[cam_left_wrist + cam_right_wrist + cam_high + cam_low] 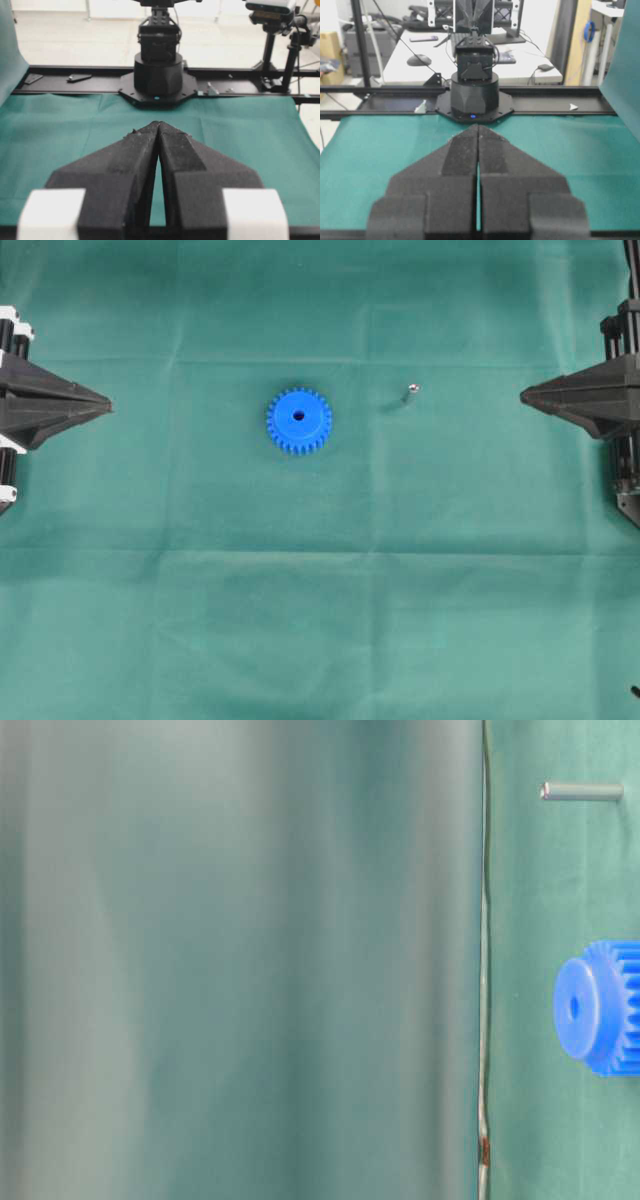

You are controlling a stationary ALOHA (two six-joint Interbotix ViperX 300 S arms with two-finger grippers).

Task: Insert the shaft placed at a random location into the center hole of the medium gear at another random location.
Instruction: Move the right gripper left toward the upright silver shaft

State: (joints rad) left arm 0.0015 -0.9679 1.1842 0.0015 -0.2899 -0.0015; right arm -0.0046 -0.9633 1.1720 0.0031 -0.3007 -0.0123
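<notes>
Shaft (410, 392) lies near the table (320, 640) middle, beside the medium gear (299, 421), apart. Left hand (108, 404) and right hand (523, 396) clenched, empty, at opposite edges.

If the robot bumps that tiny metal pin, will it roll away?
Probably not at first. The shaft seems to stand on end on the green cloth, so a bump would likely tip it. Once lying down, being round and smooth, it may roll. It looks stiff and slippery, so pinching it could be tricky.
</notes>
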